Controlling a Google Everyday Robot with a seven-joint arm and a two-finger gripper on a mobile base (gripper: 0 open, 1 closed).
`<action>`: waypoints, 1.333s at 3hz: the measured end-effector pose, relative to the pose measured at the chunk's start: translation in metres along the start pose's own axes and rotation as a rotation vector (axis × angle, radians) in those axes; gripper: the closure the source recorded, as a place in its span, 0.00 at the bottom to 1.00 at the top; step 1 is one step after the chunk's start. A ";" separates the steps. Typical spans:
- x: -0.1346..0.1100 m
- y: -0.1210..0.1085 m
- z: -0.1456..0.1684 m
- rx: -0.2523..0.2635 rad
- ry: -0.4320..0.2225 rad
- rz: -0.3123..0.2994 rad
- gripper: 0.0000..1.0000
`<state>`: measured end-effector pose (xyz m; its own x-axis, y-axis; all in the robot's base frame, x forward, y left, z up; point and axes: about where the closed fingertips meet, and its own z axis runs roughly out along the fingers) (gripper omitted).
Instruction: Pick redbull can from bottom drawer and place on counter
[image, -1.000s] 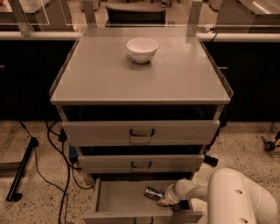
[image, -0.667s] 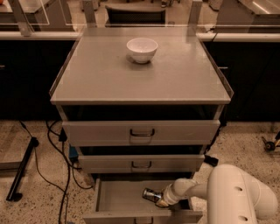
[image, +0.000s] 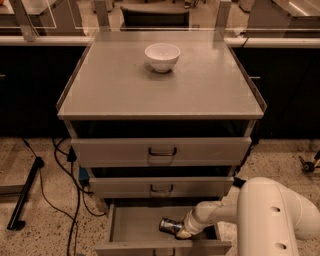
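The bottom drawer (image: 131, 227) is pulled open at the foot of the grey cabinet. Inside it the redbull can (image: 169, 225) lies on its side, its silver end pointing left. My gripper (image: 181, 230) reaches into the drawer from the right, right at the can's right end; the white arm covers that end of the can. The counter (image: 160, 82) is the broad grey cabinet top above, carrying a white bowl (image: 162, 56) near its back.
Two closed drawer fronts (image: 161, 151) with dark loop handles sit above the open drawer. Black cables (image: 67, 170) and a dark bar (image: 24, 200) lie on the speckled floor to the left. A pale ledge with clear panels runs behind the cabinet.
My gripper and the can have shifted slightly left inside the drawer; the rest is unchanged.
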<state>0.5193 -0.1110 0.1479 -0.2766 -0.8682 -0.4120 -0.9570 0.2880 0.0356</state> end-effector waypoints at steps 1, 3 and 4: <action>-0.011 0.002 -0.017 -0.025 -0.030 -0.018 1.00; -0.032 0.018 -0.111 0.010 -0.072 -0.029 1.00; -0.055 0.043 -0.198 0.084 -0.061 -0.013 1.00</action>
<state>0.4763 -0.1306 0.3520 -0.2564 -0.8466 -0.4664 -0.9489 0.3124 -0.0455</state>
